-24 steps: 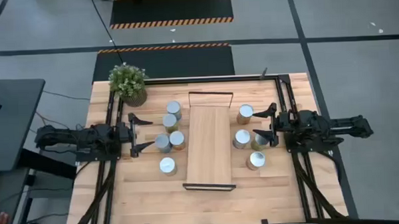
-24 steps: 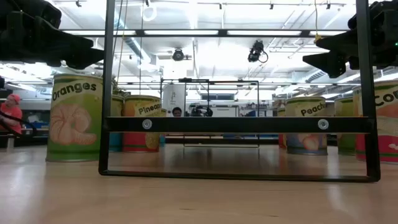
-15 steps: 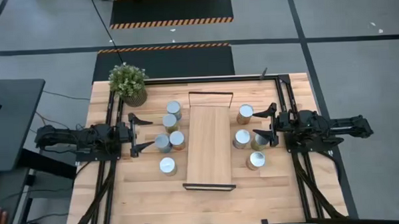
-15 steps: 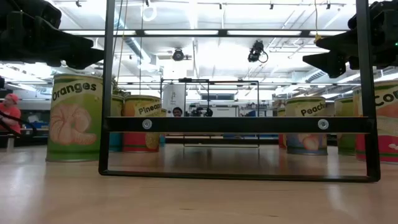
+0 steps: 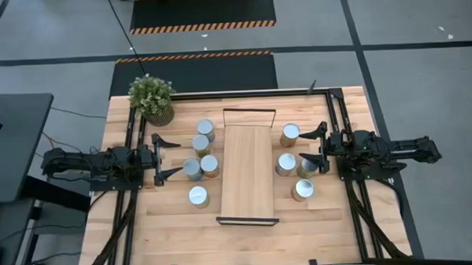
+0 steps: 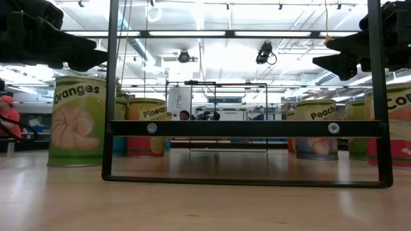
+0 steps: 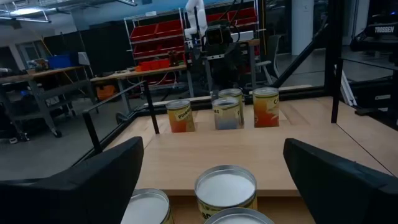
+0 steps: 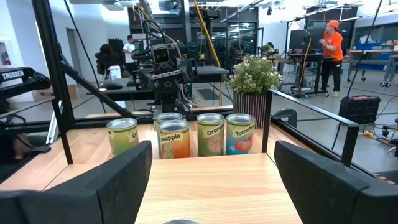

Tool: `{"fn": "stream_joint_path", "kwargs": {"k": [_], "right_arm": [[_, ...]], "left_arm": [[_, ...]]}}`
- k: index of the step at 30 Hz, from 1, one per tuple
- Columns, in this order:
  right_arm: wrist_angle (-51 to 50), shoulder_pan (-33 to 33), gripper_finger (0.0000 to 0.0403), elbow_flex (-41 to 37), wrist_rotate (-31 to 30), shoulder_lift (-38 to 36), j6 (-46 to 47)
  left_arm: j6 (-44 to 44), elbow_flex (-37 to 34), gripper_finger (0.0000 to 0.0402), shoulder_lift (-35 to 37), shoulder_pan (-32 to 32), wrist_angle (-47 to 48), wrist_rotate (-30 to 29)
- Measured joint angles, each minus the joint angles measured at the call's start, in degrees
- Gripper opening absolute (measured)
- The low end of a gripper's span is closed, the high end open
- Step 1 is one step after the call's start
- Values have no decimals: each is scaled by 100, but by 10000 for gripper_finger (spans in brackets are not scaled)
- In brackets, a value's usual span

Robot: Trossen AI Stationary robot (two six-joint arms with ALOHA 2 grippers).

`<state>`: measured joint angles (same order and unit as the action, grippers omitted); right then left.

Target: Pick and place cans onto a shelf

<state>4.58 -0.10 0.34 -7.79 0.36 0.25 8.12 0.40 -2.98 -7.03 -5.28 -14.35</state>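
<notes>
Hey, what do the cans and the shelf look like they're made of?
The cans look like metal: shiny silver-white tops, with printed, probably paper, labels showing fruit on the sides. The shelf looks like light matte wood with visible grain, and its end rails seem to be flat black metal bars.

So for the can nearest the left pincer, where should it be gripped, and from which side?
Probably around its label sides, below the round top. That can stands upright just ahead of the open left pincer, between it and the shelf. Coming level from the pincer's own side looks best; another can stands close on the shelf side.
</notes>
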Motion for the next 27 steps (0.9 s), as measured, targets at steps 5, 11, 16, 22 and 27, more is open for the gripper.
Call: {"fn": "stream_joint_path", "kwargs": {"k": [5, 11, 16, 22, 27], "right_arm": [[0, 2, 346, 1, 0, 0, 0], [-1, 1, 346, 0, -1, 0, 0], [-2, 0, 346, 0, -2, 0, 0], [0, 0, 346, 0, 0, 0, 0], [0, 0, 346, 1, 0, 0, 1]], "left_arm": [[0, 0, 394, 1, 0, 0, 1], [0, 0, 394, 0, -2, -2, 2], [0, 0, 394, 1, 0, -2, 0], [0, 0, 394, 0, -2, -75, 2], [-1486, 0, 394, 1, -2, -425, 52]]}}
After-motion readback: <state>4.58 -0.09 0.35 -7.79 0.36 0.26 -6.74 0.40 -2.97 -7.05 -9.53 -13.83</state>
